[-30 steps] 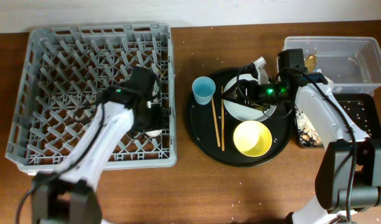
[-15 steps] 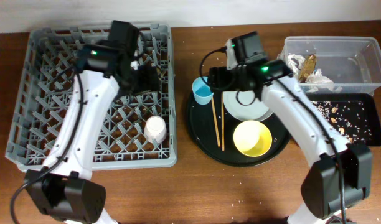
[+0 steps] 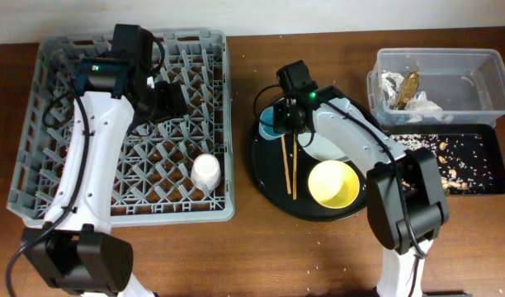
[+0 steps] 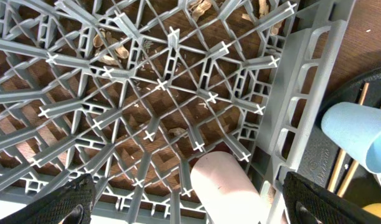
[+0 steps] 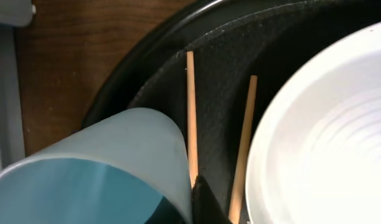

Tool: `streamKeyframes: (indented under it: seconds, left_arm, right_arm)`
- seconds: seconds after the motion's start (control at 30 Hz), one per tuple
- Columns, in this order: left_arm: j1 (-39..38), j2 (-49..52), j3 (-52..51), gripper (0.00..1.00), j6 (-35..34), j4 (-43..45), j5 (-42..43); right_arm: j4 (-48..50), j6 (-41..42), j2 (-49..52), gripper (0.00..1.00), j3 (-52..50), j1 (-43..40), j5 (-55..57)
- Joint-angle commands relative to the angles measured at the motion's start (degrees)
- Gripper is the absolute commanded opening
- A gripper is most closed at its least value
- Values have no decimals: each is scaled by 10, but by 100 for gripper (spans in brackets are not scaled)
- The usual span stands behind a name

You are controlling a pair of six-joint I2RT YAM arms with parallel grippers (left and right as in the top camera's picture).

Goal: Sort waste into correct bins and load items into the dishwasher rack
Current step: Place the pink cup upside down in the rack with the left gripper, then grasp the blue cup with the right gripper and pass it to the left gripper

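The pink-white cup [image 3: 206, 171] [image 4: 225, 190] stands upside down in the grey dishwasher rack [image 3: 129, 213] [image 4: 296, 93]. My left gripper [image 3: 172, 101] [image 4: 190, 208] hangs open above the rack, its fingers [image 4: 69, 199] wide apart, holding nothing. My right gripper [image 3: 279, 122] [image 5: 189, 208] is shut on the rim wall of the light-blue cup [image 3: 267, 124] [image 5: 116, 155], one finger inside it and one outside. Next to that cup lie two chopsticks [image 3: 289, 165] [image 5: 191, 112], the white plate [image 3: 335, 147] [image 5: 327, 137] and the yellow bowl [image 3: 334, 183].
Cup, chopsticks, plate and bowl all sit on a round black tray [image 3: 269, 177]. At the right, the clear tub [image 3: 475, 78] holds napkins [image 3: 393, 82] and a brown-gold wrapper [image 3: 410, 85]. The shallow black tray [image 3: 475, 177] holds scattered food scraps [image 3: 450, 153].
My left gripper opened, left the pink-white cup in the rack and rose toward the rack's back. My right gripper came down to the light-blue cup and closed on its rim.
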Motion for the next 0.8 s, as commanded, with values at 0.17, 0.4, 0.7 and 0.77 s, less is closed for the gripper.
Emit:
streamKeyframes:
  seconds: [0.17, 0.4, 0.7, 0.77]
  left_arm:
    - [1, 2, -34, 99, 310, -13, 547]
    - [4, 6, -161, 99, 356, 82, 784]
    - [4, 7, -169, 84, 356, 83, 838]
    - [3, 7, -169, 83, 357, 76, 838]
  right_arm:
    - [-29, -143, -143, 4, -15, -144, -584]
    - [144, -123, -141, 4, -93, -108, -758]
    - [212, 1, -141, 4, -93, -22, -621]
    - [249, 50, -141, 4, -93, -26, -600]
